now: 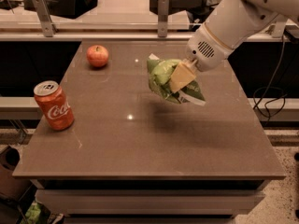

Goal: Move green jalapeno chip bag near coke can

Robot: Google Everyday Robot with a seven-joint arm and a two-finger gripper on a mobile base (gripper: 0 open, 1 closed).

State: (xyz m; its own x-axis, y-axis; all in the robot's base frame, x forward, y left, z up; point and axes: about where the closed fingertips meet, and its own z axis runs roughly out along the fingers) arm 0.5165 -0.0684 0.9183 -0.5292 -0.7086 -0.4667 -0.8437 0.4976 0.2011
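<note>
The green jalapeno chip bag (163,78) is crinkled green foil with pale edges. It hangs in the air above the table's middle right, casting a shadow below. My gripper (180,78) comes in from the upper right on a white arm and is shut on the bag, a tan finger (181,77) pressed across its front. The coke can (53,105) is red with white lettering and a silver top. It stands upright near the table's left edge, well to the left of the bag.
A red apple (97,56) sits at the far left of the brown table (140,143). Metal posts (162,15) and a rail line the back edge. Cables hang off the right side.
</note>
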